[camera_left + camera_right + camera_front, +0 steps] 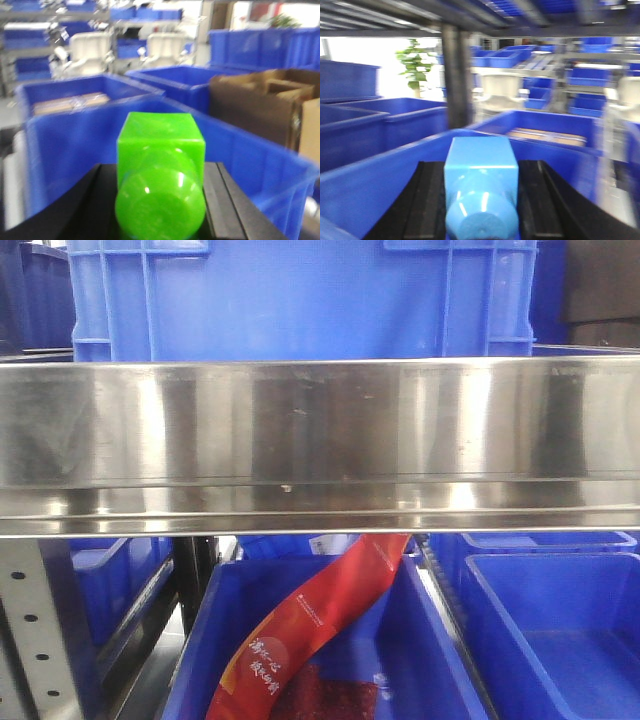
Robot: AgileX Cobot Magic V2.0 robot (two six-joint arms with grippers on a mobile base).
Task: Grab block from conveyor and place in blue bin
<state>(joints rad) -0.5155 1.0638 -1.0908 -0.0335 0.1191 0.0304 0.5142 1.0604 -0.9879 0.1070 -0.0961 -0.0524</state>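
My left gripper is shut on a bright green block, whose square end points forward and round end faces the camera. Just beyond it lies a blue bin, its near wall right under the block. In the right wrist view my right gripper is shut on a light blue block of the same shape, poised over the rim of another blue bin. Black fingers flank that block on both sides. The conveyor is out of view, and neither gripper shows in the front view.
A wide stainless steel panel fills the front view, with a blue crate above it and a blue bin holding a red packet below. A cardboard box stands right of the left gripper. A dark post rises ahead.
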